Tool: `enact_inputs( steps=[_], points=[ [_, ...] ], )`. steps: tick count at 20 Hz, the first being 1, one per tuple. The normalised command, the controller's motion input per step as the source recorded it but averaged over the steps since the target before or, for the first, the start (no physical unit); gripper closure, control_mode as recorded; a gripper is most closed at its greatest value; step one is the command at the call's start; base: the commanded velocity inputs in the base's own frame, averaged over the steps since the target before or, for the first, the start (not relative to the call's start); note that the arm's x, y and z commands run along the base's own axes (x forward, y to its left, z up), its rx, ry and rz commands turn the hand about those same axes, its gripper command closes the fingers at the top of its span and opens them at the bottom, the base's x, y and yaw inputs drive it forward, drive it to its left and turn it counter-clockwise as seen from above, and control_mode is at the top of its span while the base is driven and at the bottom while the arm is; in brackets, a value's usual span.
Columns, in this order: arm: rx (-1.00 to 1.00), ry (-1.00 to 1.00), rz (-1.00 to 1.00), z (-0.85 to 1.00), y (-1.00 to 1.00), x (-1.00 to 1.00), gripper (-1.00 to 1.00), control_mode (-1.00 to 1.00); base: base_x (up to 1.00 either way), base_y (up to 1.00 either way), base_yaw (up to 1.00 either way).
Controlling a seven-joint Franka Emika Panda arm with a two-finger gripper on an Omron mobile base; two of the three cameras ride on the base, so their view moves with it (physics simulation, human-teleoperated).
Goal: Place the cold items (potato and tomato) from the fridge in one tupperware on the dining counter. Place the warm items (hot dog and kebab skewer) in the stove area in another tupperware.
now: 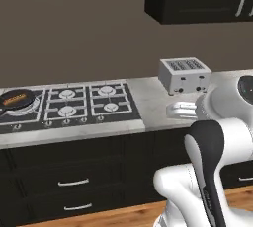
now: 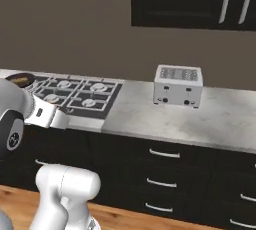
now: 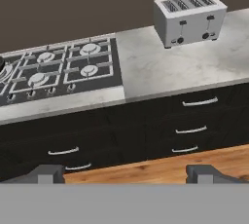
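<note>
The claw (image 3: 124, 173) stands wide open and holds nothing, facing the table (image 3: 165, 69) from well back. A pan (image 1: 19, 99) sits on the stove (image 1: 69, 106) at its far left, well apart from the claw, its contents too small to tell. A toaster (image 3: 189, 18) stands right of the stove.

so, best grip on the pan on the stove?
Probably the pan by its rim, from above: it sits flat on the far-left burner, its contents too small to tell. Its handle isn't clear here. The end effector is open and well back from it.
</note>
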Motion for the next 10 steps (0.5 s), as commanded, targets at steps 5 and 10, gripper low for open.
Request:
enact_inputs(
  steps=[5,10],
  points=[
    [0.00,0.00,0.00,0.00,0.00,0.00,-1.00,1.00,0.27,1.00,-0.38],
    [0.00,0.00,0.00,0.00,0.00,0.00,-1.00,1.00,0.09,1.00,-0.16]
  ],
)
